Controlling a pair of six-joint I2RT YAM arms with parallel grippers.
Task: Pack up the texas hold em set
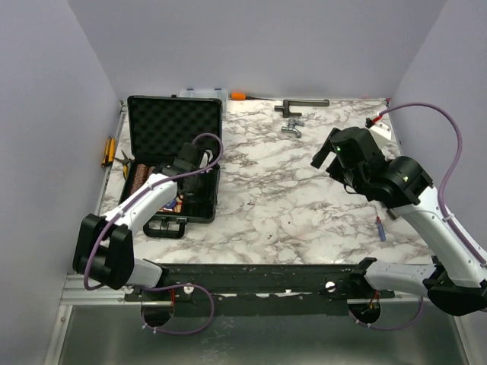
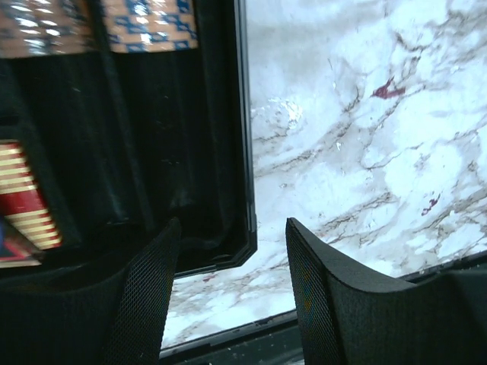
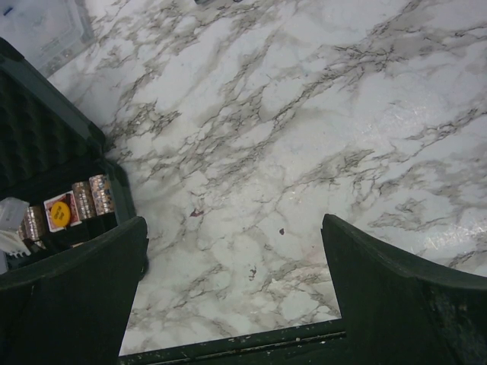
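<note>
My left pincer (image 2: 232, 243) hangs spread and empty over the right rim of the open black case (image 1: 204, 196), at the desk's (image 1: 289, 198) left, chip stacks (image 2: 148, 23) seated inside. My right pincer (image 3: 232, 228) is spread too. I'd hook the lid's (image 1: 173, 125) far edge and fold it shut evenly

The left arm (image 1: 144, 199) and right arm (image 1: 445, 228) match: smooth white link shells between chunky matte-black joint housings. A thin purple cable (image 1: 208, 137) loops along the left one; a longer purple cable (image 1: 426, 105) arches over the right. The left claw (image 2: 232, 228) has black fingers (image 2: 144, 304) with fine mesh texture; the right claw (image 3: 234, 224) shows plain dark wedge fingers (image 3: 76, 296)
</note>
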